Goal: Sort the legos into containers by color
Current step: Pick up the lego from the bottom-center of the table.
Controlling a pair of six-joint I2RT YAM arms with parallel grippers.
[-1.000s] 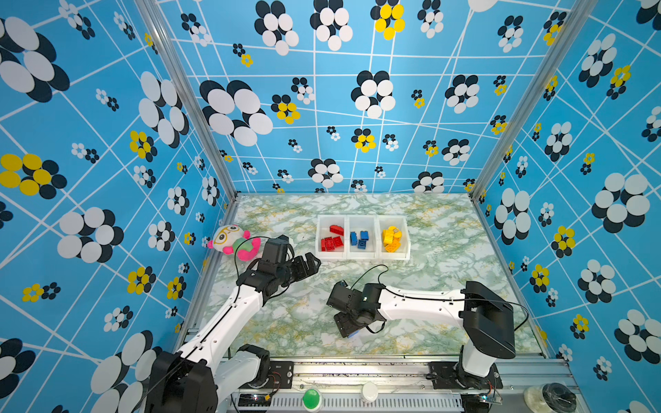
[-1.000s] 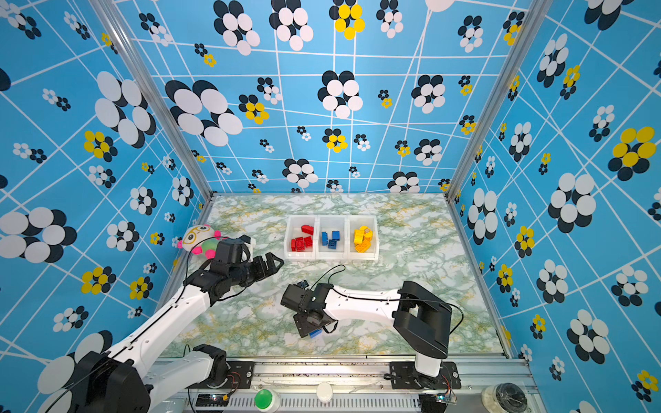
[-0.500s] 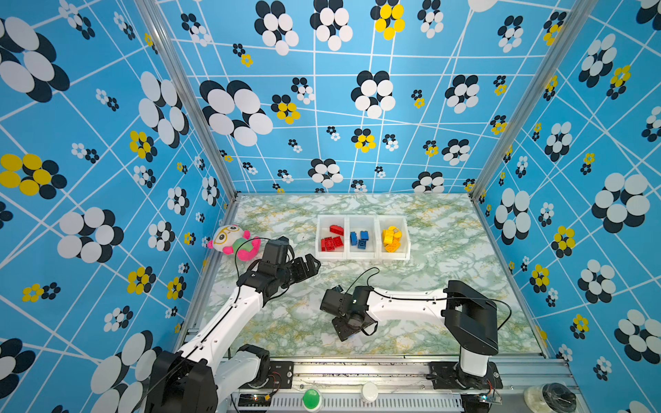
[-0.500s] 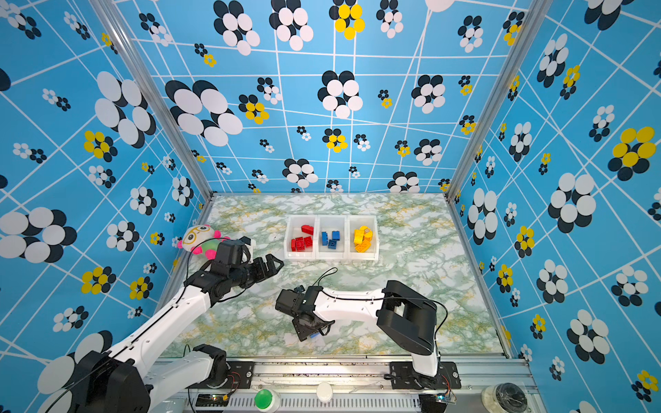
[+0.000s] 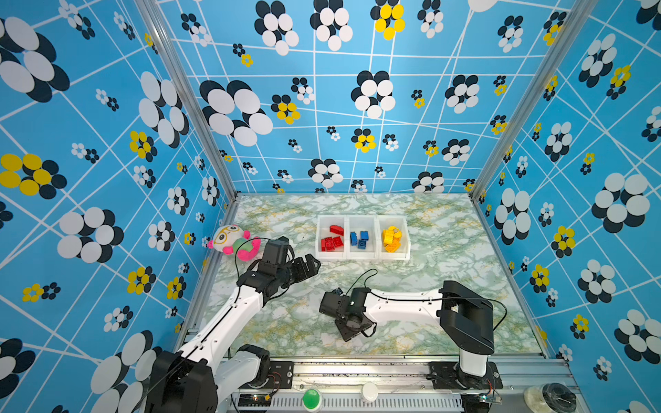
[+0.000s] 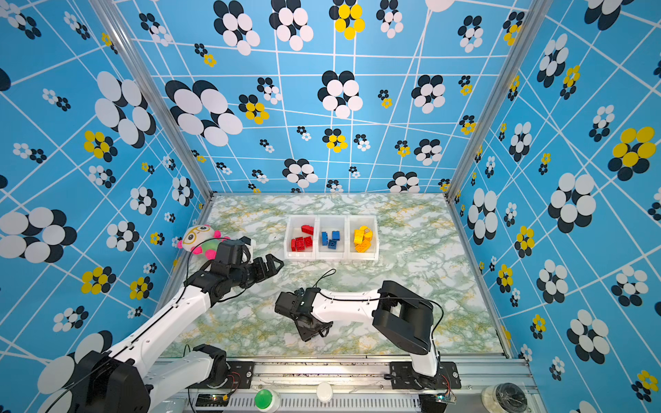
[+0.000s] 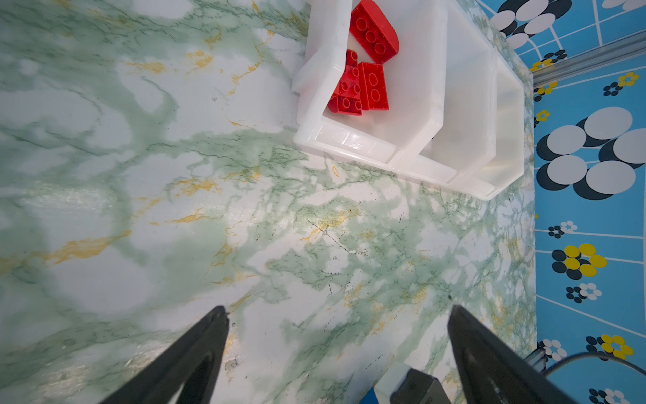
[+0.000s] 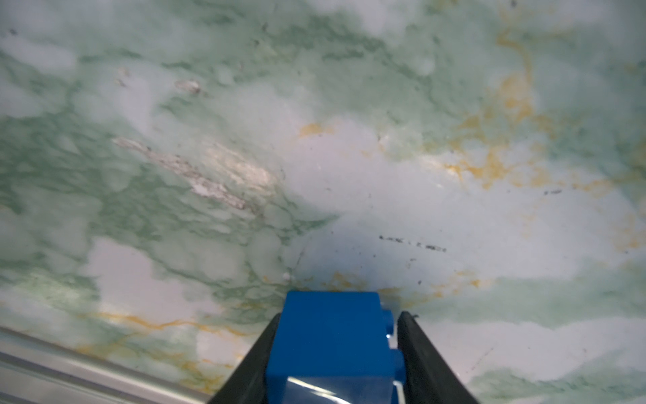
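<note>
Closing jaws now pinch blue lego (image 8: 332, 346)

Green-white marbled tabletop (image 5: 447, 250) with yellow veins. On it: three white bins (image 5: 362, 236) touching in row; plush toy (image 5: 234, 242) at edge; blue brick (image 8: 330, 346), possibly resting.

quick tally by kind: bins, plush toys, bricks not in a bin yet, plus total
white translucent plastic bins: 3
pink-and-green plush toy: 1
blue studded plastic brick outside the bins, gripped by the right end effector: 1
total: 5
</note>
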